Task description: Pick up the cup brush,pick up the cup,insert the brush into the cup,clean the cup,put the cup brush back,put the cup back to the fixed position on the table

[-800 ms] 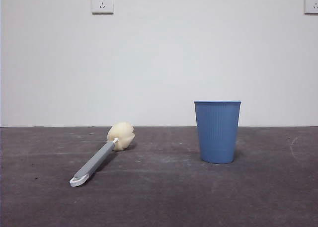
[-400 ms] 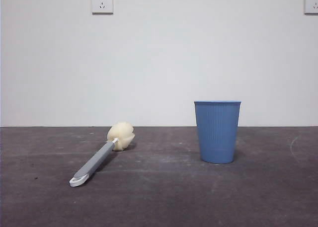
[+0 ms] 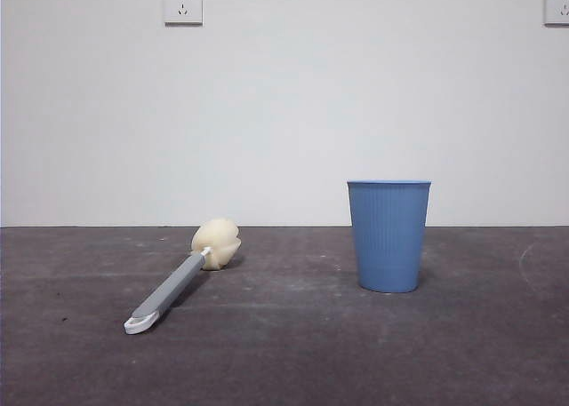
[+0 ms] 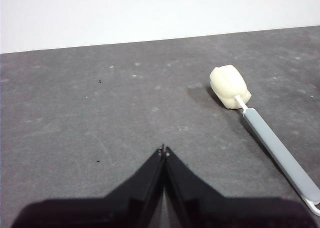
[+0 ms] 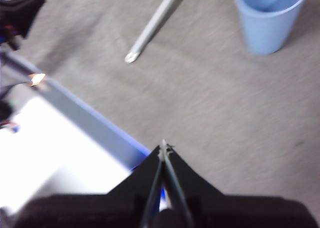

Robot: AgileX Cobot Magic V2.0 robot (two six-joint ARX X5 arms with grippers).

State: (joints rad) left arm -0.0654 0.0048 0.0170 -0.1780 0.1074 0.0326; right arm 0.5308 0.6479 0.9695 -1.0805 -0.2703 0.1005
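Nothing has moved since the earlier front frames: brush and cup lie exactly where they were, and no arm enters that view.

Nearest in the front view is the table (image 3: 293,362), dark grey with pale scuffs, filling the lower part of the frame. At lower left of centre lies the brush (image 3: 178,282), flat on the table, its white looped end nearest the camera and its grey handle running up and to the right to the cream sponge head. Right of centre, well apart from the brush, the cup (image 3: 388,235) stands upright, blue and ribbed, mouth up. Behind both rises a white wall with an outlet (image 3: 183,4) at upper left and a second one cut by the upper right corner.

In the left wrist view, the left gripper (image 4: 164,150) hangs above bare table with its jaws pressed together, holding nothing; the brush (image 4: 270,135) lies at the right of that frame, apart from the jaws.

In the right wrist view, which is blurred, the right gripper (image 5: 163,147) also has its jaws closed and empty, over the table's near edge. The cup (image 5: 270,18) sits at the upper right of that frame, and the brush handle (image 5: 152,26) at top centre.
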